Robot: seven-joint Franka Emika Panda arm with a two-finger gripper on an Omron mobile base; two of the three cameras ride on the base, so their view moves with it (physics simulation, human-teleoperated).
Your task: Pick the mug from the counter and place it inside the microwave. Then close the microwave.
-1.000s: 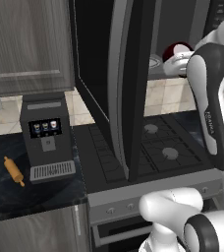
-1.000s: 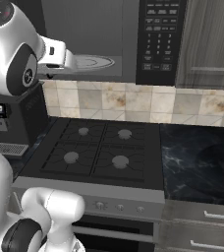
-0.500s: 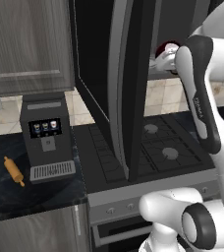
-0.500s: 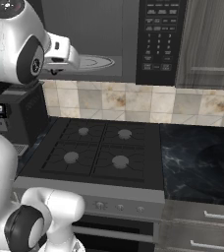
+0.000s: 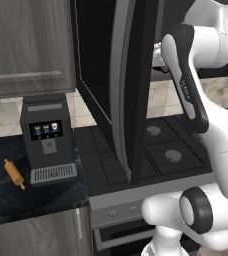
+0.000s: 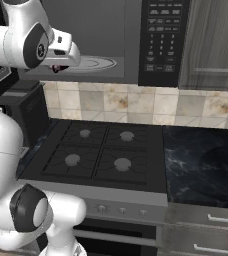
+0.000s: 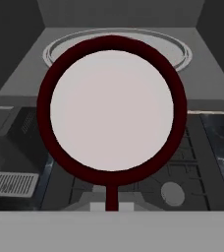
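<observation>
The mug (image 7: 112, 110), dark red outside and white inside, is seen from above with its handle pointing down the hand view. My gripper (image 6: 59, 62) is shut on the mug (image 6: 56, 68), holding it in the air at the left front of the microwave (image 6: 161, 35) opening, above the stovetop. The glass turntable (image 7: 182, 49) lies just beyond the mug inside the cavity. The microwave door (image 5: 131, 90) stands wide open and hides most of my hand in the left base view. The black marble counter (image 6: 201, 165) lies to the right of the stove.
A black gas stovetop (image 6: 101, 150) sits under the microwave. To its left on the counter (image 5: 1, 200) stand a black coffee machine (image 5: 46, 140) and a wooden rolling pin (image 5: 14, 173). Grey wall cabinets (image 6: 211, 45) flank the microwave.
My arm has lifted its elbow. The held mug has edged slightly toward the microwave opening and is now mostly hidden behind the door in the left base view.
</observation>
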